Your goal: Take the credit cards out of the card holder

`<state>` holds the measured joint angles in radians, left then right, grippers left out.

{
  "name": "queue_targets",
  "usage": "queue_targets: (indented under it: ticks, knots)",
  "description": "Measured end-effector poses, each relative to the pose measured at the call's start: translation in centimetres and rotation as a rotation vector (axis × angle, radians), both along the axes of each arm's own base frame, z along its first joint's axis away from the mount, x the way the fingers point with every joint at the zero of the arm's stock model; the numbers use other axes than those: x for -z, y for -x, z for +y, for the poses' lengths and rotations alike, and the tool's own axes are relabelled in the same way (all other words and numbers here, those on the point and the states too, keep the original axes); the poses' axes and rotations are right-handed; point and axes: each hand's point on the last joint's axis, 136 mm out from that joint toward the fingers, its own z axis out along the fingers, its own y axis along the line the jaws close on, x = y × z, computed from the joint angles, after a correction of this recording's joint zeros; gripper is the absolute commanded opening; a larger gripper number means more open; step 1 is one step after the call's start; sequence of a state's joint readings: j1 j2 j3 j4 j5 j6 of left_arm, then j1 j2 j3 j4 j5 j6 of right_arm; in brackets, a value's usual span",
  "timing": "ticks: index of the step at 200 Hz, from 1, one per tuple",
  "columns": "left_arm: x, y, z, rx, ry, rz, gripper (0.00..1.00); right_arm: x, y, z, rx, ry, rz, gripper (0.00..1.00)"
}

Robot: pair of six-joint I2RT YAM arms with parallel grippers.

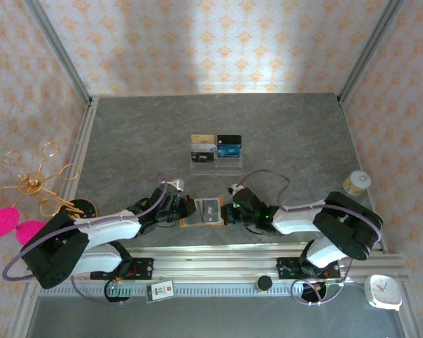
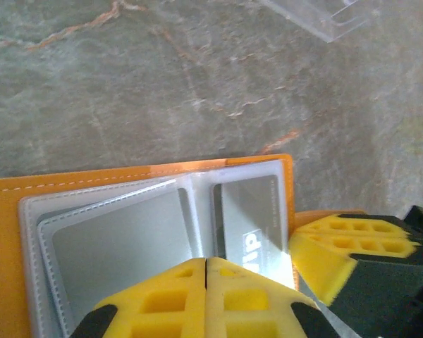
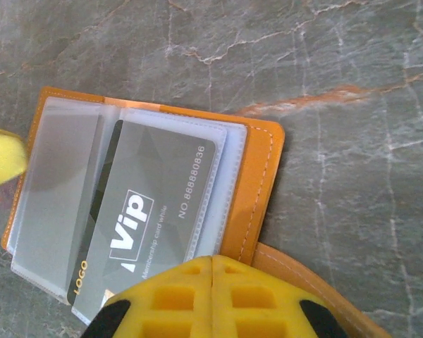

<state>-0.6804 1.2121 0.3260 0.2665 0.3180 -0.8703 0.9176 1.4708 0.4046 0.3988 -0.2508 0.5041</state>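
Card holder open flat, middle of worktop's near edge. Left gripper and right gripper both pinched closed over it. VIP card askew in sleeve; risk: sleeve friction drags holder along

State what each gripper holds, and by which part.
The left gripper is shut over the clear sleeves of the open card holder. The right gripper is shut at the holder's right edge, beside the grey VIP card. Whether either pinches anything cannot be told.
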Motion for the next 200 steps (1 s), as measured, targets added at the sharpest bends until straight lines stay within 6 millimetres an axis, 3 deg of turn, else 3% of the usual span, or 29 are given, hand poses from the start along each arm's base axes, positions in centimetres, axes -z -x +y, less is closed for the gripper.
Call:
queue_targets:
  ticks: [14,38,55,64,76,97,127,152,200]
  knots:
    - [-0.4,0.0,0.0,0.016,-0.003,-0.019,0.33,-0.1,0.3,-0.3,-0.007,0.017,-0.004,0.17]
    - [-1.5,0.1,-0.5,0.052,-0.030,-0.064,0.44,-0.8,0.9,-1.0,-0.018,0.060,-0.027,0.34]
    - [-2.8,-0.1,-1.3,0.072,-0.043,-0.117,0.47,-1.6,1.0,-1.1,-0.029,0.080,-0.053,0.40]
    - [-3.3,-0.2,-1.6,0.079,-0.051,-0.139,0.47,-2.0,0.8,-0.8,-0.032,0.084,-0.064,0.40]
    - [-3.2,-0.3,-1.6,0.075,-0.066,-0.150,0.43,-2.4,0.4,-0.3,-0.037,0.098,-0.079,0.32]
    - [-2.2,-0.6,-0.9,0.045,-0.114,-0.142,0.38,-2.4,-0.2,0.8,-0.054,0.130,-0.094,0.24]
    - [-0.3,-0.6,0.2,0.022,-0.183,-0.115,0.37,-1.2,-0.2,1.1,-0.068,0.183,-0.087,0.21]
    - [2.4,-0.6,1.7,0.012,-0.325,-0.062,0.35,-0.4,-1.0,1.2,-0.047,0.225,-0.094,0.19]
    - [2.5,-2.1,2.1,0.005,-0.436,-0.080,0.31,-0.3,-1.3,1.1,-0.025,0.232,-0.107,0.19]
